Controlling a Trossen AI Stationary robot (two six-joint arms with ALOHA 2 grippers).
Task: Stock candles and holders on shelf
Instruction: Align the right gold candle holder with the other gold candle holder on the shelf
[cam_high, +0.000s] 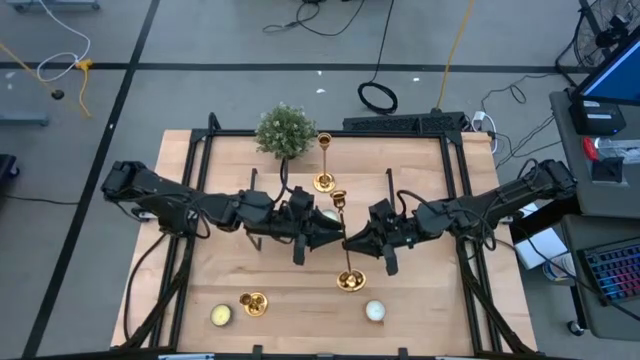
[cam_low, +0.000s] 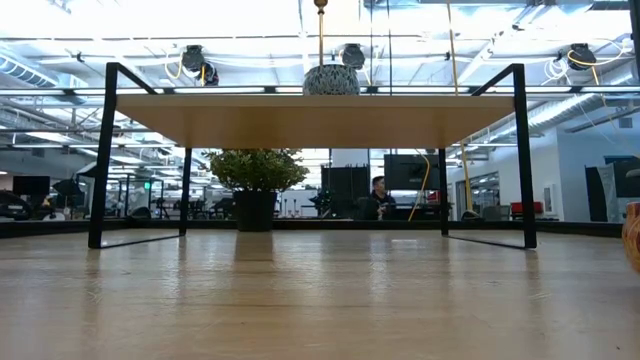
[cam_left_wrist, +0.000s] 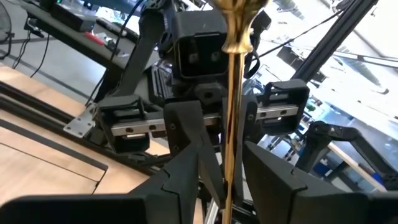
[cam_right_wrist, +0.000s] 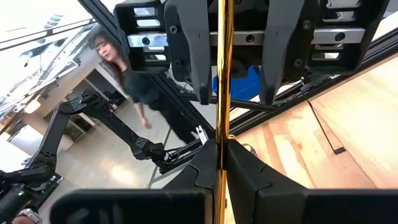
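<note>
Nearest the table's front edge, two candles (cam_high: 221, 316) (cam_high: 375, 311) and one holder (cam_high: 253, 303) sit unstocked. Mid-table, the right gripper (cam_high: 348, 243) is clenched on the stem of a tall holder (cam_high: 347, 262), lifted over the shelf (cam_low: 320, 118) (a handoff, I'd guess), while the left gripper (cam_high: 340, 240) has its fingers spread either side of that stem. Farther back, one holder (cam_high: 324, 160) stands on the shelf beside the plant (cam_high: 285, 130). Mostly still to do.

Shiny gold holders (cam_high: 343, 240), a pale yellowish candle (cam_high: 221, 316) and a white one (cam_high: 375, 311) on the light-wood worktop (cam_high: 420, 290); bushy green plant (cam_high: 285, 130); dark arms.
</note>
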